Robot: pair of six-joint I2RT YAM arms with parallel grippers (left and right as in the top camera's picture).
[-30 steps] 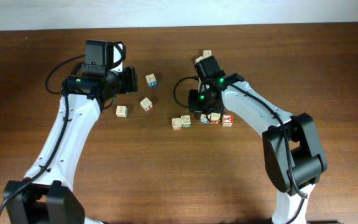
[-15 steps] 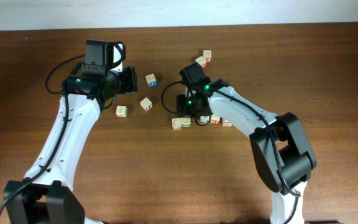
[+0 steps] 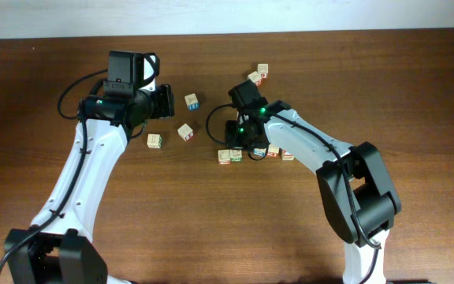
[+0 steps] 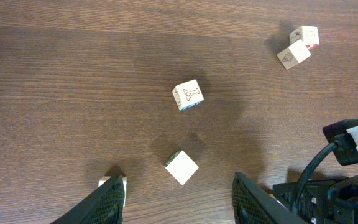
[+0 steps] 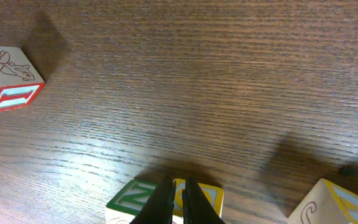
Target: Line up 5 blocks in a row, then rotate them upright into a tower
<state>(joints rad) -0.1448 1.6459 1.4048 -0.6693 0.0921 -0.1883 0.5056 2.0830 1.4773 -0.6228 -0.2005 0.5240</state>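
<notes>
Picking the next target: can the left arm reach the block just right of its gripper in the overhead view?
Likely yes. The left gripper is open and empty, the block stands alone on bare table right beside it, and the right gripper is away at the row of blocks.

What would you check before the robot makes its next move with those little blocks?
1. Right gripper empty: ok, fingers shut with nothing between them.
2. Its tips touching the green-bordered block below: cannot tell.
3. Left gripper open and empty: ok.
4. The two grippers well apart: ok.
5. Red-bordered block clear of the right fingers: ok.
</notes>
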